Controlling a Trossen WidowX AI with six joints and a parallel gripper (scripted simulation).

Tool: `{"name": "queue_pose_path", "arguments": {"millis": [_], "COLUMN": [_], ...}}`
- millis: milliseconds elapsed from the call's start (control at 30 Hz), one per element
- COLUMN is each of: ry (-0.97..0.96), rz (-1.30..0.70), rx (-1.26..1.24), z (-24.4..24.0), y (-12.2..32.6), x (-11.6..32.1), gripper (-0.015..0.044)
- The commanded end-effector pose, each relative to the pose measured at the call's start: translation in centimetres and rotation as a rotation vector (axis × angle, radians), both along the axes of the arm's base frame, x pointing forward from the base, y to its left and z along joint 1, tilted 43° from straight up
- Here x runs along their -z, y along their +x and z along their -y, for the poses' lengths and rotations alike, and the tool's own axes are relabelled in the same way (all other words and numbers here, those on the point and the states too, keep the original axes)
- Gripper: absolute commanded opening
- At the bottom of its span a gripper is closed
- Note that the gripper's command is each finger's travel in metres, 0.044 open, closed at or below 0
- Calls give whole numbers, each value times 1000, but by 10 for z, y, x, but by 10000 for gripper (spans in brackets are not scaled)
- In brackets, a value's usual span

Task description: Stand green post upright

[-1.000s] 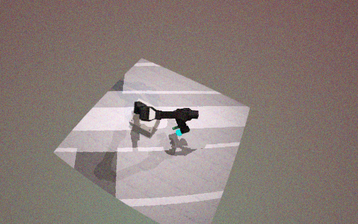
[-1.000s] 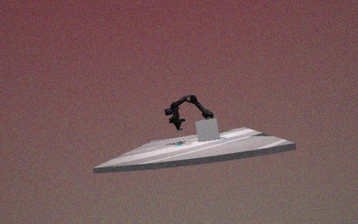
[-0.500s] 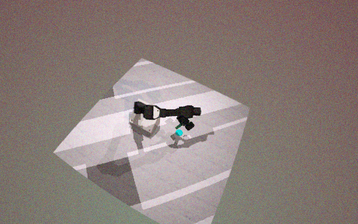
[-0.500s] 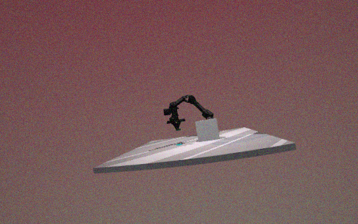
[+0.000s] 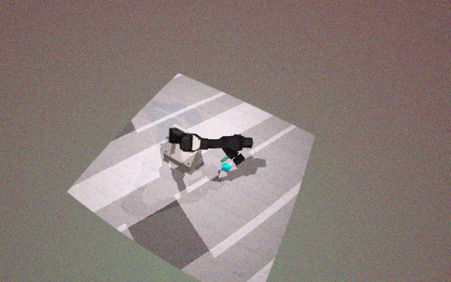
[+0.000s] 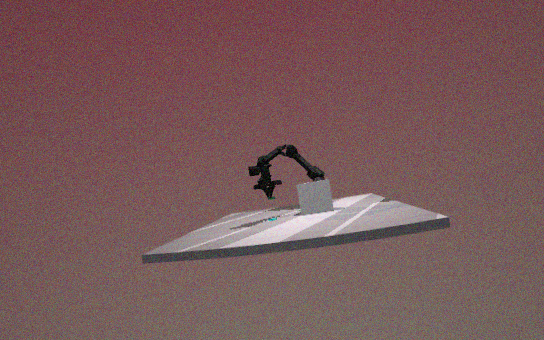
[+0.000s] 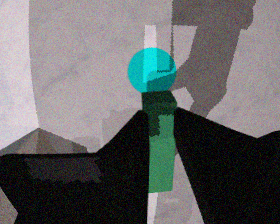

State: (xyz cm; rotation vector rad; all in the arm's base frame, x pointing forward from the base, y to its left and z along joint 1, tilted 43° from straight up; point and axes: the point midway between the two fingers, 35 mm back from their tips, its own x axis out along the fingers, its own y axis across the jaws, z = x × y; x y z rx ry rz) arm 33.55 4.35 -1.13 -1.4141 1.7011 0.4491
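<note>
Pincer (image 5: 228, 158) (image 6: 271, 196) (image 7: 159, 116) clenched around the green post (image 5: 224, 159) (image 6: 271, 198) (image 7: 161, 155), I hold it above the worktop (image 5: 257, 207) (image 6: 270, 246) (image 7: 81, 60), well in from every edge I can see. From the top it shows lengthwise rather than end-on. The cyan circle (image 5: 225, 167) (image 6: 272, 219) (image 7: 151, 70) lies flat below, nearer the worktop's right corner than its left in that view. My pale base block (image 5: 186, 158) (image 6: 315, 197) stands well inside the edges too.
</note>
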Motion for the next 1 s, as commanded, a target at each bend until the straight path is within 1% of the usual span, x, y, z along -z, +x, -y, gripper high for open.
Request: {"name": "queue_pose_path", "arguments": {"millis": [0,967], "ry": [33,245], "rz": [-18,-70], "rx": [8,39], "z": [3,11], "y": [-3,-11], "x": [4,19], "gripper": [22,22]}}
